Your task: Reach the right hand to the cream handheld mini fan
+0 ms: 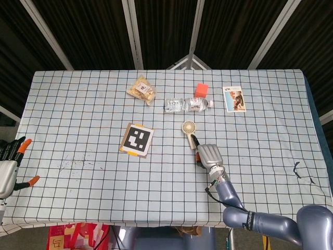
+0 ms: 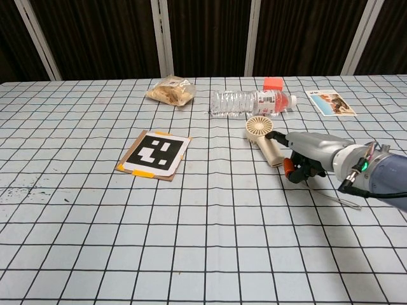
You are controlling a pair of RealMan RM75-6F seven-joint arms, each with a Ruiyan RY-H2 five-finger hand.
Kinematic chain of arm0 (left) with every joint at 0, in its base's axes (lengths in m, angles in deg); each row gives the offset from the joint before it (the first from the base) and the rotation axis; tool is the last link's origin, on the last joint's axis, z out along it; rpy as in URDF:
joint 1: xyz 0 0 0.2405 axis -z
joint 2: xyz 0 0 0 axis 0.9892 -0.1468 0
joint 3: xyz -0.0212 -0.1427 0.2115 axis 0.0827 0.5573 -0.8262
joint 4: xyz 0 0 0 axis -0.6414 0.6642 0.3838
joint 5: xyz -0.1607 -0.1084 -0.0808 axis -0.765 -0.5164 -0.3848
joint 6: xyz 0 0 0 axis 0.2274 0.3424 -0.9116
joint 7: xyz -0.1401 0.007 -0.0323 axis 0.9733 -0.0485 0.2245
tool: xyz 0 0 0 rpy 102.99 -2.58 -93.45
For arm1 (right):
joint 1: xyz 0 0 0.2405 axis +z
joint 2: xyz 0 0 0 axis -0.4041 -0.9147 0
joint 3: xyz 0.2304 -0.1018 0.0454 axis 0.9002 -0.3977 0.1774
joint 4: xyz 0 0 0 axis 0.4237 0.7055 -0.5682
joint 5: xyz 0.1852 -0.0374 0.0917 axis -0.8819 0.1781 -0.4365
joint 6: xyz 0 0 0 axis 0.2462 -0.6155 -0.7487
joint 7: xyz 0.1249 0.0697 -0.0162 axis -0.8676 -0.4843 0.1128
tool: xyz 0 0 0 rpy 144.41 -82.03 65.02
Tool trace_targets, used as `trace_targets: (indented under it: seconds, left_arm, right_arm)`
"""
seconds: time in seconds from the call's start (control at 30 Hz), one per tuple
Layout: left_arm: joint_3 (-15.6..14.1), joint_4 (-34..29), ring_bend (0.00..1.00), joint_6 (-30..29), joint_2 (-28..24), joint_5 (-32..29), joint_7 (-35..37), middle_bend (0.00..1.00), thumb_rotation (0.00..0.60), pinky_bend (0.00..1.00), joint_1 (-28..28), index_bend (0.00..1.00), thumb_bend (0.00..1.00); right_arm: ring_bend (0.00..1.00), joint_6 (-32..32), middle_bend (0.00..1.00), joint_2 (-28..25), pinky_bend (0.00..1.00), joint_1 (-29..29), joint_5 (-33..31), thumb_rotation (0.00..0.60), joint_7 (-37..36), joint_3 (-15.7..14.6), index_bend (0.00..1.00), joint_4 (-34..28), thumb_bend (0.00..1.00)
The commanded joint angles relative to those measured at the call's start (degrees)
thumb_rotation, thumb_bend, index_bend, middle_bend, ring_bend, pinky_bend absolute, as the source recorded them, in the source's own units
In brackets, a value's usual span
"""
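The cream handheld mini fan (image 1: 189, 127) (image 2: 259, 126) lies flat on the checked tablecloth, round head toward the bottle and handle (image 2: 273, 152) pointing at me. My right hand (image 1: 208, 154) (image 2: 310, 152) sits just right of the handle's lower end, low over the cloth. Its fingers (image 2: 272, 135) reach to the handle's edge and seem to touch it, while the orange-tipped thumb (image 2: 289, 169) hangs below; nothing is gripped. My left hand (image 1: 9, 165) rests off the table's left edge with its fingers spread, holding nothing.
A clear water bottle (image 1: 188, 104) lies behind the fan, with a red cube (image 1: 202, 89), a photo card (image 1: 234, 98) and a snack bag (image 1: 141, 90) further back. A black-and-white marker board (image 1: 138, 139) lies left of the fan. A thin wire (image 2: 343, 202) trails beside my right forearm.
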Motion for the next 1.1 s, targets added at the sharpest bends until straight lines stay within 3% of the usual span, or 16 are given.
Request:
trace_targets:
  seconds: [0.03,0.2,0.37,0.47,0.53,0.6,0.73,0.83,0.93,1.1]
  left_arm:
    - [0.01,-0.02,0.00,-0.01,-0.03,-0.03,-0.03,0.00,0.600,0.00,0.00,0.00,0.09]
    - [-0.03,-0.03,0.00,-0.20,0.01,0.06,-0.11,0.00,0.600,0.00,-0.06,0.00,0.09]
    - [-0.10,-0.11,0.00,-0.58,0.12,0.34,-0.47,0.00,0.600,0.00,-0.15,0.00,0.09]
    - [-0.13,-0.03,0.00,-0.91,0.24,0.51,-0.70,0.00,0.600,0.00,-0.25,0.00,0.09]
    - [-0.20,0.00,0.00,-1.14,0.31,0.73,-0.84,0.00,0.600,0.00,-0.33,0.00,0.09]
    - [-0.32,0.03,0.00,-1.44,0.36,1.06,-1.03,0.00,0.600,0.00,-0.43,0.00,0.09]
    - [-0.51,0.14,0.00,-2.09,0.34,1.64,-1.08,0.00,0.600,0.00,-0.69,0.00,0.09]
    - [-0.62,0.31,0.00,-2.46,0.36,2.07,-1.24,0.00,0.600,0.00,-0.79,0.00,0.09]
    - [-0.86,0.70,0.00,-2.96,0.53,2.82,-1.74,0.00,0.600,0.00,-0.92,0.00,0.09]
    - [-1.01,0.82,0.00,-3.55,0.99,3.26,-2.88,0.00,0.600,0.00,-1.11,0.00,0.09]
  right_arm:
    - [0.90,0.31,0.85,0.09,0.79,0.13,-0.41,0.600,0.22,-0.04,0.00,-0.11,0.82]
    - [0.90,1.69,0.85,-0.75,0.79,0.13,-0.60,0.600,-0.02,0.77,0.00,-2.17,0.82]
    - [0.87,6.80,0.85,-2.90,0.76,-0.27,5.09,0.600,-1.53,2.70,0.00,-6.78,0.82]
    - [0.81,11.49,0.81,-4.62,0.66,-1.09,10.87,0.600,-1.62,2.71,0.00,-9.71,0.82]
    - [0.73,14.35,0.75,-5.92,0.54,-1.91,14.54,0.600,-1.39,2.09,0.00,-11.40,0.82]
    - [0.63,17.37,0.66,-8.18,0.42,-3.46,18.61,0.600,-1.51,0.77,0.00,-13.92,0.82]
    - [0.23,21.86,0.34,-14.26,0.10,-7.85,24.95,0.600,-2.51,-3.57,0.00,-18.93,0.72]
    - [0.05,24.67,0.15,-18.74,0.01,-11.19,28.70,0.600,-2.64,-7.42,0.00,-20.66,0.63]
    - [0.00,28.99,0.06,-24.27,0.00,-16.21,33.66,0.600,-4.16,-12.71,0.00,-20.81,0.56]
    - [0.00,33.71,0.04,-28.94,0.00,-22.67,37.24,0.600,-9.35,-17.58,0.00,-18.38,0.54]
